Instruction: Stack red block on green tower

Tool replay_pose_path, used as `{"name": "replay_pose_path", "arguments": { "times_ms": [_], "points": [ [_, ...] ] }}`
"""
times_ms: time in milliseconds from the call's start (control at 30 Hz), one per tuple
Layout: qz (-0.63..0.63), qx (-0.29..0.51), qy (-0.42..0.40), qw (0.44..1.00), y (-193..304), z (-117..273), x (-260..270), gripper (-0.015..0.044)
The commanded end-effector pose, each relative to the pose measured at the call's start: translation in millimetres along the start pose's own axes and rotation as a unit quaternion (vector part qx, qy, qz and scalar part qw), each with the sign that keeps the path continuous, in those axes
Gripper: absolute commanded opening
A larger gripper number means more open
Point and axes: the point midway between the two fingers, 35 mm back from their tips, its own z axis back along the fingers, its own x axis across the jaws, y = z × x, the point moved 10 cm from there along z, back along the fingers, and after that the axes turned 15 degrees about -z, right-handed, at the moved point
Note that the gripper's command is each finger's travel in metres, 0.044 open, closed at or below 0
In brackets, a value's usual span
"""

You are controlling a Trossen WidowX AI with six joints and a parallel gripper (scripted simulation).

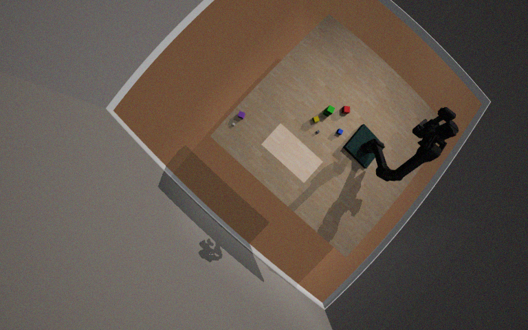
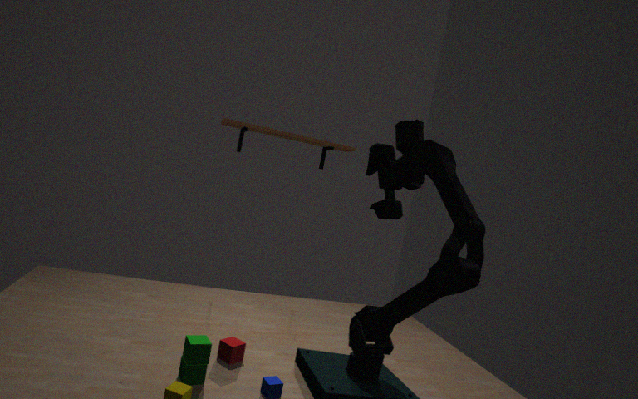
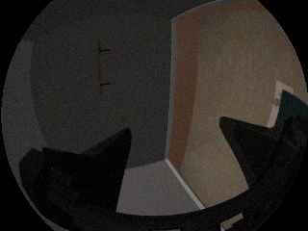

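The red block rests on the wooden table, a short gap to the right of the green tower. The green tower stands upright as two stacked green blocks, the upper one slightly offset, with nothing on top. My gripper is open and empty, high above the table and far to the right of both in the exterior view. In the wrist view its two dark fingers stand wide apart, with wall, floor and table behind them. Neither the red block nor the tower shows in the wrist view.
A yellow block is close to the tower. A blue block lies between the tower and the arm's dark base. A purple block and a pale rectangle are farther left. A shelf is on the wall.
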Motion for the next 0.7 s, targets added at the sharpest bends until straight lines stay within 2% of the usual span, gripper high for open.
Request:
{"name": "replay_pose_path", "arguments": {
  "times_ms": [0,200,300,467,667],
  "points": [
    [0.132,0.053,0.053,0.988,21.7,-38.0,-0.7,0.0440],
    [0.274,0.118,0.094,0.950,51.2,-72.5,-7.8,0.0440],
    [0.363,0.155,0.112,0.912,68.0,-88.0,-15.0,0.0440],
    [0.505,0.221,0.131,0.824,98.3,-110.1,-31.3,0.0440],
    [0.652,0.303,0.132,0.683,136.3,-129.3,-57.7,0.0440]
  ]
}}
